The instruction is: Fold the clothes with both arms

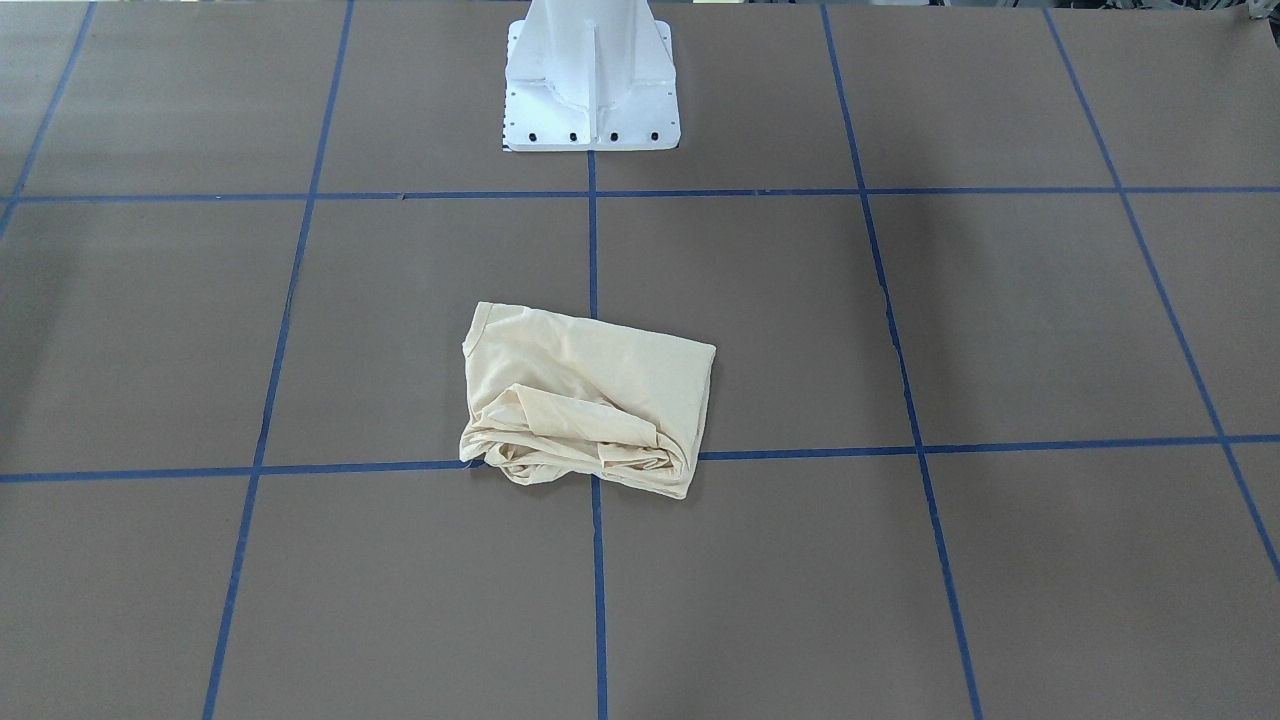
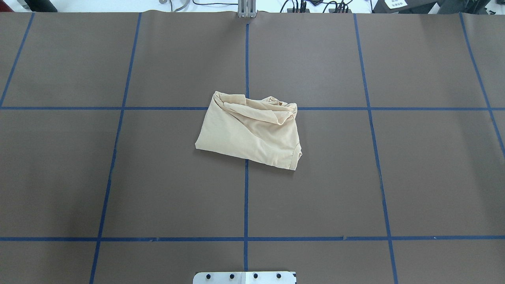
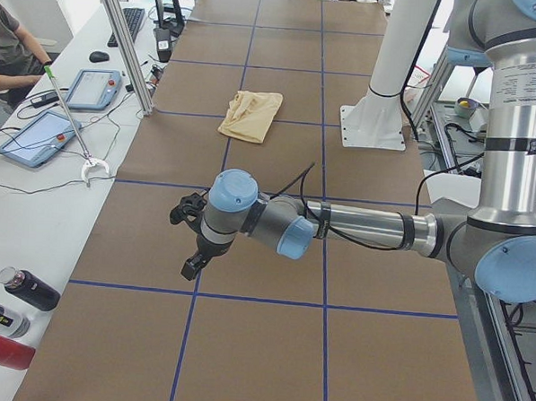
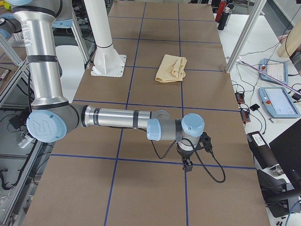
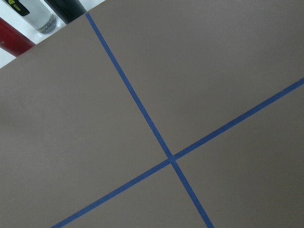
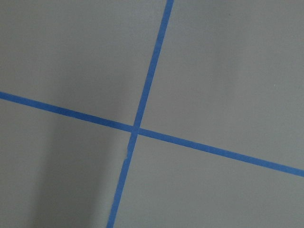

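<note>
Worktop (image 2: pixel 118 177) ends hold the left arm (image 3: pixel 365 228) and right arm (image 4: pixel 113 117) stretched low, probably parked clear of the roughly folded cream T-shirt (image 2: pixel 252 134) lying untouched mid-worktop; whether the left pincer (image 3: pixel 193 255) or right pincer (image 4: pixel 187 162) is apart or together, I cannot tell.

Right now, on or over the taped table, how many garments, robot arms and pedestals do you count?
Garments: 1, the cream T-shirt, loosely folded.
Robot arms: 2, the left arm and the right arm, both away from the shirt.
Pedestals: 1, the white pedestal.
Total: 4.
</note>
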You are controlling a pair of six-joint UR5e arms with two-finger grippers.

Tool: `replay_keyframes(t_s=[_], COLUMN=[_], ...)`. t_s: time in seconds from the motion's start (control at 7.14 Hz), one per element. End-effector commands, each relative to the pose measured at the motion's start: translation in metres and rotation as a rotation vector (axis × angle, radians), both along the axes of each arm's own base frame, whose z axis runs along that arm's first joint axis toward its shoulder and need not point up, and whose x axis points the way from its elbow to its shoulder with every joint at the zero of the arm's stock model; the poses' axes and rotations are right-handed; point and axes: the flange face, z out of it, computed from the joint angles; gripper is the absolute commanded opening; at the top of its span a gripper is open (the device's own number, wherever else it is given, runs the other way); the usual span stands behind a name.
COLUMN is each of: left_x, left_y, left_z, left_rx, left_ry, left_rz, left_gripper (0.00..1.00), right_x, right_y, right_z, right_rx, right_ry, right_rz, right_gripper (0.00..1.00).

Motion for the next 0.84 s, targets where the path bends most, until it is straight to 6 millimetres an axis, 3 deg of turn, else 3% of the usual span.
replay_keyframes(t_s=[0.0, 0.28, 0.56, 0.7], left_x=[-0.004, -0.004, -0.004, -0.004], left_y=[-0.002, -0.001, 0.004, 0.007], left_z=[-0.009, -0.035, -0.032, -0.024], left_rx=[-0.040, -0.120, -0.129, -0.142], left_ry=[0.026, 0.055, 0.060, 0.059], left_rz=[-0.005, -0.071, -0.077, -0.077], left_gripper=[1.00, 1.00, 1.00, 1.00], right_x=[-0.010, -0.037, -0.032, -0.025], right_y=[-0.002, -0.018, -0.034, -0.031], right_z=[-0.005, -0.029, -0.058, -0.070], right_rx=[-0.057, -0.127, -0.205, -0.205], right_ry=[-0.039, -0.077, -0.074, -0.074], right_rz=[0.054, 0.073, 0.087, 0.091], right_gripper=[1.00, 1.00, 1.00, 1.00])
